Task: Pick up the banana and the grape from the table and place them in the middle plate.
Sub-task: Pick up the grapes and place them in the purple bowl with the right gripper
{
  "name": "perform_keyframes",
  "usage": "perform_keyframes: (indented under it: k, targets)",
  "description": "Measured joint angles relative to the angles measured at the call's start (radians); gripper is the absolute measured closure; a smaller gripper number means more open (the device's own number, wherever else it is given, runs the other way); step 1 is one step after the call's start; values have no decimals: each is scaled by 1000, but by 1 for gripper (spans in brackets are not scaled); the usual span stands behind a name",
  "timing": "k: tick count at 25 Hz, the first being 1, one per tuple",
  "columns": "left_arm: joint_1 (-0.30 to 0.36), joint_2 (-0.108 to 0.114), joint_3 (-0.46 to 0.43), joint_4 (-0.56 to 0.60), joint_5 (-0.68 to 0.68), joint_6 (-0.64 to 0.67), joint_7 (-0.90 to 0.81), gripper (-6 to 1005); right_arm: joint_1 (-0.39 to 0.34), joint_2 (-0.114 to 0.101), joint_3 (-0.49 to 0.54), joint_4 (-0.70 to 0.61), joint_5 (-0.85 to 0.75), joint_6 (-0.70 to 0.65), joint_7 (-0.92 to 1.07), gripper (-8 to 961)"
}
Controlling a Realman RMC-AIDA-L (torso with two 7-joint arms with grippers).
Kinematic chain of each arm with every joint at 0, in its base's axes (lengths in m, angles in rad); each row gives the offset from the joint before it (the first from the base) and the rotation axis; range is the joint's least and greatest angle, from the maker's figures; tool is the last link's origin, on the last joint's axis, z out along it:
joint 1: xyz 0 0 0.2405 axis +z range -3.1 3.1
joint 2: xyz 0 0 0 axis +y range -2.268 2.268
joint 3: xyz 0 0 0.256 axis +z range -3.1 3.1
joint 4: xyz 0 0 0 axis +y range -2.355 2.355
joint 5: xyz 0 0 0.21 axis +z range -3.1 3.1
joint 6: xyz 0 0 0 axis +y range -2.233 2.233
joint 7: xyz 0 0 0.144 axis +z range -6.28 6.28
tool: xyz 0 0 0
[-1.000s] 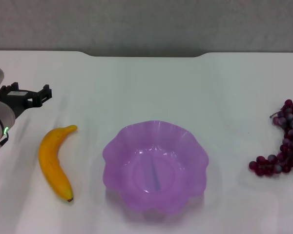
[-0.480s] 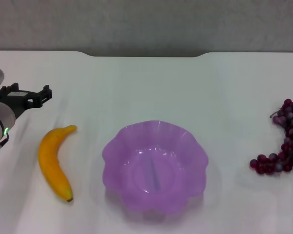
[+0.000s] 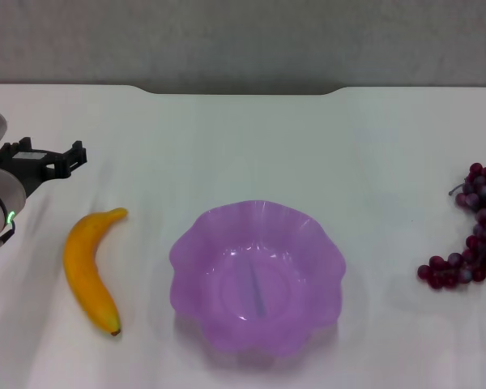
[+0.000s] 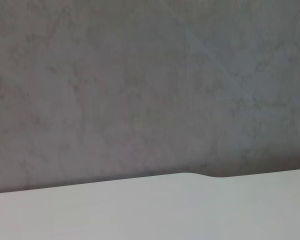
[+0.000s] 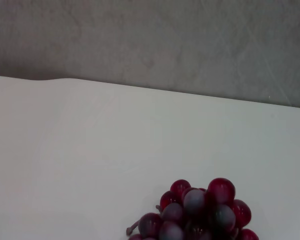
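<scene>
The yellow-orange banana (image 3: 87, 271) lies on the white table (image 3: 251, 146) at the left. The purple scalloped middle plate (image 3: 194, 231) stands empty at the centre front, to the banana's right. The dark red grape bunch (image 3: 474, 243) lies at the table's far right, partly cut off by the picture's edge. It also shows close up in the right wrist view (image 5: 200, 212). My left gripper (image 3: 74, 156) hovers at the far left, behind the banana and apart from it, holding nothing. My right gripper does not show in any view.
The table's far edge has a notch (image 3: 239, 89) against a grey wall (image 3: 243, 40). The left wrist view shows only the wall and a strip of table (image 4: 190, 210).
The grape bunch has shifted slightly to the right, toward the picture's edge. The left arm, the banana and the plate have not moved.
</scene>
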Motion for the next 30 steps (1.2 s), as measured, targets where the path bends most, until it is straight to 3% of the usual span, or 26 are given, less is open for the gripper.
perform_keyframes:
  k: [30]
  targets:
    - [-4,0,0,0,0,0,0,198,2,2,79,-26,1,137,-68,803]
